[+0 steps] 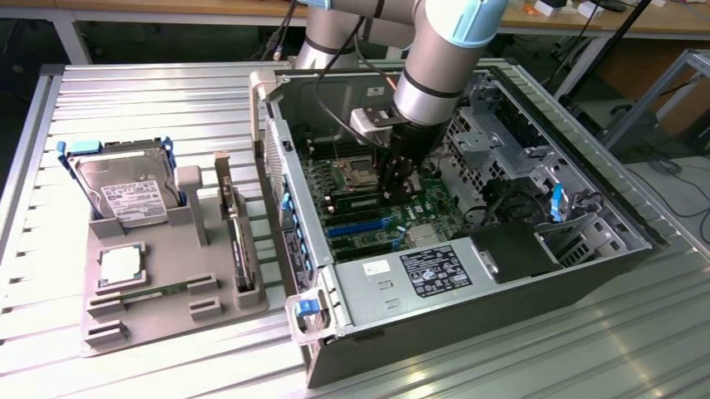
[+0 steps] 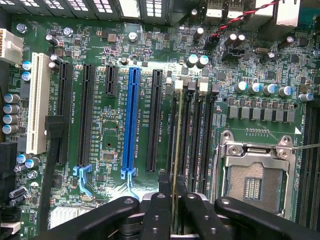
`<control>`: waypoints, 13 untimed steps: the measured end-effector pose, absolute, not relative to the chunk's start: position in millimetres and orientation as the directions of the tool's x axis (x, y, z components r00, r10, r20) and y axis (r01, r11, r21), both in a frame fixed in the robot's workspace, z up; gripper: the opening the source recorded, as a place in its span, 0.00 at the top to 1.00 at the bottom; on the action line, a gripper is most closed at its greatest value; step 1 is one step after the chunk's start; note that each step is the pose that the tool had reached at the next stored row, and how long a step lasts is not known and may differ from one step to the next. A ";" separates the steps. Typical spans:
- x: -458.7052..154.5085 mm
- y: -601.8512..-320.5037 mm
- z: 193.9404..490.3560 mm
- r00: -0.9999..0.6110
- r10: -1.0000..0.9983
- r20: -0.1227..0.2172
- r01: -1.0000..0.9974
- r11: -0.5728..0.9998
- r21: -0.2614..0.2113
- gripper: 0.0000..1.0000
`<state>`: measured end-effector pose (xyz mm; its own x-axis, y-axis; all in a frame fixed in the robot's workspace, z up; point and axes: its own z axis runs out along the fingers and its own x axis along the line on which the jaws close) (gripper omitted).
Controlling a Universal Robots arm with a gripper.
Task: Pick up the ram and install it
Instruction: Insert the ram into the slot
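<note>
The ram point(image 2: 175, 130) stands on edge in a memory slot of the motherboard point(image 2: 115, 125), between the black expansion slots and the CPU socket point(image 2: 252, 175). My gripper point(image 2: 175, 187) straddles one end of the stick, its black fingers point(image 2: 159, 205) on either side with a narrow dark gap to the board, so it is slightly open and not clamping it. In the exterior view the gripper point(image 1: 400, 189) reaches down inside the open computer case point(image 1: 332, 274), just beside the CPU socket. A second green stick point(image 1: 145, 291) lies on the grey tray point(image 1: 166, 324).
The tray at the exterior view's left also holds a hard drive point(image 1: 128, 191), a silver CPU chip point(image 1: 120, 264) and an upright expansion card point(image 1: 239, 241). Case walls, drive cages point(image 1: 500, 141) and cables point(image 1: 505, 199) crowd the arm. A blue slot point(image 2: 132, 125) runs beside the ram.
</note>
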<state>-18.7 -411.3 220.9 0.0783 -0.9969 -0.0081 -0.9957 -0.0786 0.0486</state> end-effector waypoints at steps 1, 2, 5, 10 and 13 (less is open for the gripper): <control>-18.7 -411.3 220.9 0.078 -0.997 -0.008 -0.996 -0.079 0.049 0.73; -18.7 -411.3 220.9 0.078 -0.997 -0.008 -0.996 -0.079 0.049 0.73; -18.8 -411.3 233.6 0.078 -0.997 -0.008 -0.996 -0.078 0.049 0.67; -18.7 -411.2 260.9 0.076 -0.997 -0.009 -0.996 -0.076 0.049 0.67; -18.7 -410.3 281.6 0.075 -0.997 -0.008 -0.996 -0.075 0.049 0.68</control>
